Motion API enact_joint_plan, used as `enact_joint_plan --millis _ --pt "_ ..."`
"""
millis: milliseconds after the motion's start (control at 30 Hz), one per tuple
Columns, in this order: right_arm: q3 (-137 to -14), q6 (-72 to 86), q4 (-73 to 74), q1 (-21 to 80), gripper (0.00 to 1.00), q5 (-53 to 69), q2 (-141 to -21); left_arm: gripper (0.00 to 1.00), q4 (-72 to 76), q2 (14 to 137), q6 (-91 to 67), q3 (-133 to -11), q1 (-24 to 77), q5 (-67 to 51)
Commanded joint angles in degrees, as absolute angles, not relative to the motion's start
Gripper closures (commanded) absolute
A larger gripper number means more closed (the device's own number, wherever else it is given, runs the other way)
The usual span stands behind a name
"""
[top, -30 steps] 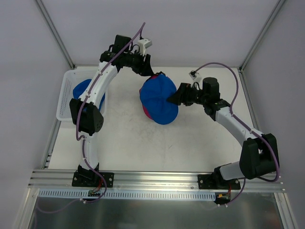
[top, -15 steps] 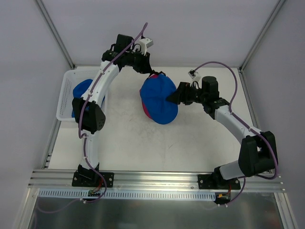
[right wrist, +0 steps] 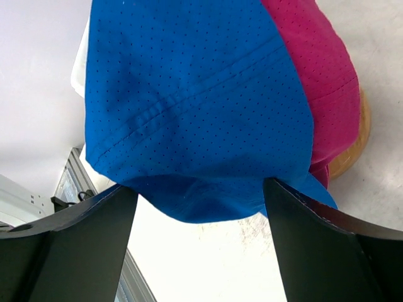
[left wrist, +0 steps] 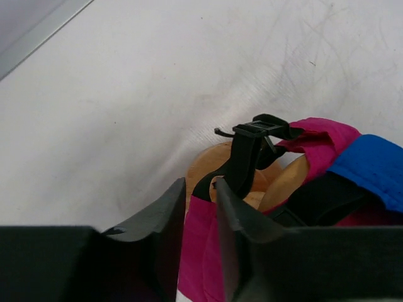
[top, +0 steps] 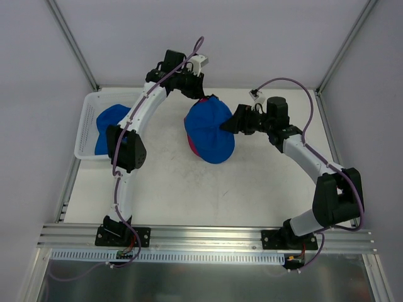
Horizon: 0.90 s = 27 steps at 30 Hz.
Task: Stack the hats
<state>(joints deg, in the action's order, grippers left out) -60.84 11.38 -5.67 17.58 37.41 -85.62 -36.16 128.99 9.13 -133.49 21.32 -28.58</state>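
A bright blue hat (top: 209, 128) lies on top of a magenta hat (top: 191, 148) in the middle of the table. My left gripper (top: 202, 96) is at the stack's far edge. In the left wrist view it (left wrist: 200, 186) is slightly open at the magenta hat (left wrist: 203, 239) by its black back strap (left wrist: 244, 157), with the blue hat (left wrist: 376, 166) to the right. My right gripper (top: 228, 125) is at the stack's right side. Its open jaws (right wrist: 200, 189) straddle the blue hat's (right wrist: 189, 94) edge; the magenta hat (right wrist: 327, 94) shows beneath. Another blue hat (top: 112, 119) lies in the basket.
A white slatted basket (top: 85, 126) stands at the table's left edge. A round tan wooden disc (left wrist: 211, 162) lies under the stacked hats, also showing in the right wrist view (right wrist: 354, 146). Frame posts stand at the back corners.
My left arm has swung its wrist a little right and down along the stack's far edge. My right gripper has edged slightly farther back. The stacked hats have barely shifted.
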Motion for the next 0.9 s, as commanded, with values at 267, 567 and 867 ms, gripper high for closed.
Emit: enact_joint_plan --millis 267,567,867 --pt "-63.2 11.1 -6.7 16.9 0.16 38.3 -84.9 0.52 -31.6 116.9 4.0 -129.5 17.2 -33.6" --pt "-62.3 11.4 -6.8 17.0 0.16 38.2 -83.4 0.36 -30.7 107.7 6.2 -115.2 15.9 -44.6" --pt "-62.6 11.2 -6.8 16.9 0.15 38.3 -82.9 0.40 -30.8 111.5 5.4 -117.9 17.7 -43.5"
